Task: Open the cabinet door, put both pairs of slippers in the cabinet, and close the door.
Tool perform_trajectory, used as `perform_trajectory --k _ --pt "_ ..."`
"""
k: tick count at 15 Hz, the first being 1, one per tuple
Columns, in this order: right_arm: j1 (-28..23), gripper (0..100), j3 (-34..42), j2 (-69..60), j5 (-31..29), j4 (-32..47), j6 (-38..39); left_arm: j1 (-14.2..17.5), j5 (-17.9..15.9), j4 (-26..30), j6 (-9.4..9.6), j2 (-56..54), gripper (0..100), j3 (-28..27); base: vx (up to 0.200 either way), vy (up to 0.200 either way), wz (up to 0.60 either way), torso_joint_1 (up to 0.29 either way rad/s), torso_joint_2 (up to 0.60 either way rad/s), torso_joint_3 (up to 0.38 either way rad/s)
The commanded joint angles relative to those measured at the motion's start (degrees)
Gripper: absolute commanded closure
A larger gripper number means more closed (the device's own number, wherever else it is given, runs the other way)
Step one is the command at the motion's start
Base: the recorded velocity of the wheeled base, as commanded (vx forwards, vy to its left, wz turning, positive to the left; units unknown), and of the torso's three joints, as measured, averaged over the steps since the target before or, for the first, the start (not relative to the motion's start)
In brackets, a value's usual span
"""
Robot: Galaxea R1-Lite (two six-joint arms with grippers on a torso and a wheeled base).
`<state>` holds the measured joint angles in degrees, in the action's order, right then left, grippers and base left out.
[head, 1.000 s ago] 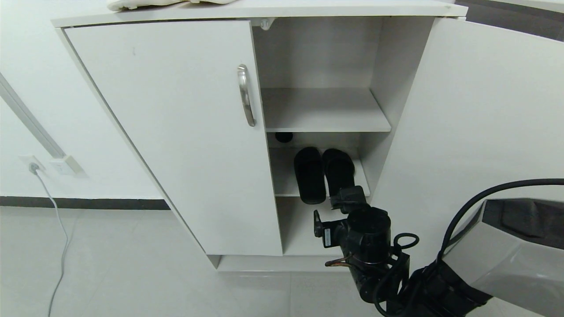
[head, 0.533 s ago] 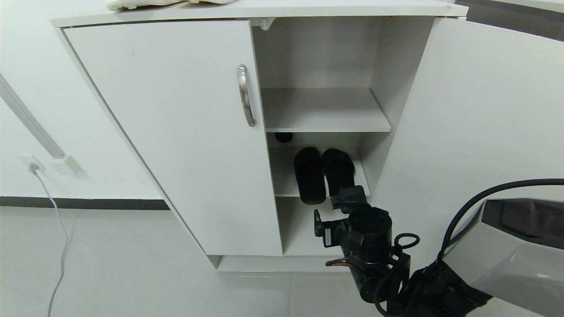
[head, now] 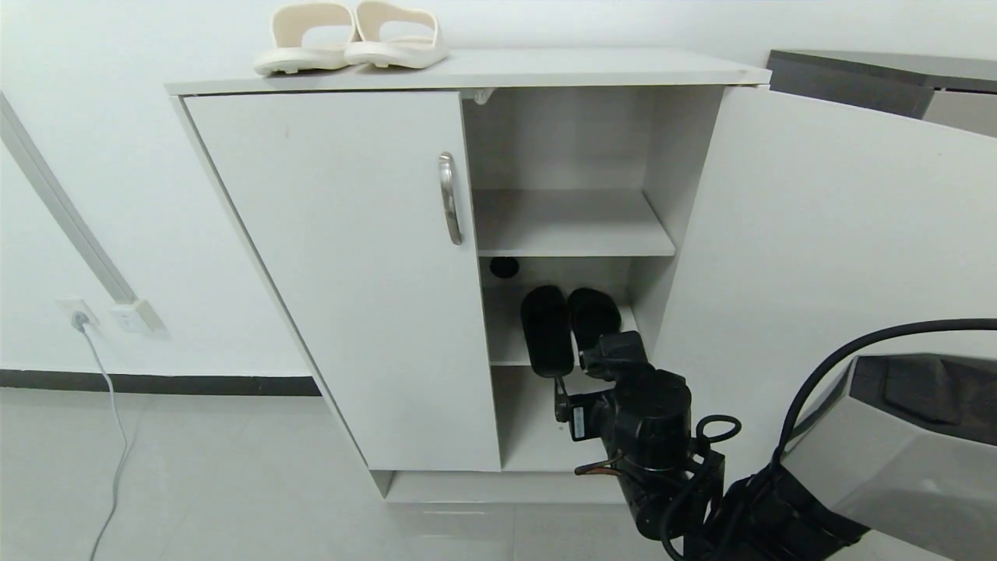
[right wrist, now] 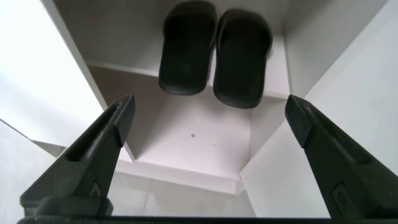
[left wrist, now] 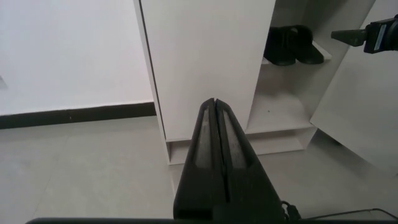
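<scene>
Against white wall: cabinet [head: 592, 68], white. R door [head: 818, 257] swung wide open, L door [head: 350, 273] shut, w/ metal handle [head: 449, 199] upright near its inner edge. Inside open half, from top: upper shelf [head: 568, 222], then middle shelf [head: 506, 351], then bottom compartment [head: 537, 436].

On middle shelf: black slippers [head: 547, 327], side by side and touching, lying flat. Near ends sticking a bit over front edge of shelf. Placed nearer to R side wall of cabinet than to L door.

On top of cabinet, above L door: cream slippers [head: 393, 48], also side by side and touching, standing on soles. Not yet inside.

In front of open half, approx. at height of middle shelf edge and bottom compartment: R gripper [right wrist: 205, 118]. Fingers [right wrist: 102, 146] spread wide, nothing between them. Not touching black slippers, which lie just ahead and a little higher.

Over floor [head: 195, 483], in front of L door and well apart from cabinet: L gripper [left wrist: 214, 107]. Fingers pressed together, nothing held.

On wall to L of cabinet, near floor: wall socket [head: 78, 318] w/ plug, and grey cable [head: 109, 436] hanging down to floor. On back wall just under upper shelf: dark round spot [head: 504, 267]. Cannot tell what.
</scene>
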<state>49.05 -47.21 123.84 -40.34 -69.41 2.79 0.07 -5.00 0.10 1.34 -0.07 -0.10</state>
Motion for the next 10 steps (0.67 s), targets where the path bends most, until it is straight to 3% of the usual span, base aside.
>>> perform_trajectory --k 1,10 --pt "0.0 0 0.0 0.3 0.0 0.0 0.1 0.0 0.0 0.0 0.07 0.1 100 0.0 0.0 0.0 0.0 0.002 -0.01 0.193" --pt "0.4 0 0.5 0.5 0.0 -0.1 0.0 0.0 0.0 0.0 -0.02 0.1 100 0.0 0.0 0.0 0.0 0.001 0.0 0.026"
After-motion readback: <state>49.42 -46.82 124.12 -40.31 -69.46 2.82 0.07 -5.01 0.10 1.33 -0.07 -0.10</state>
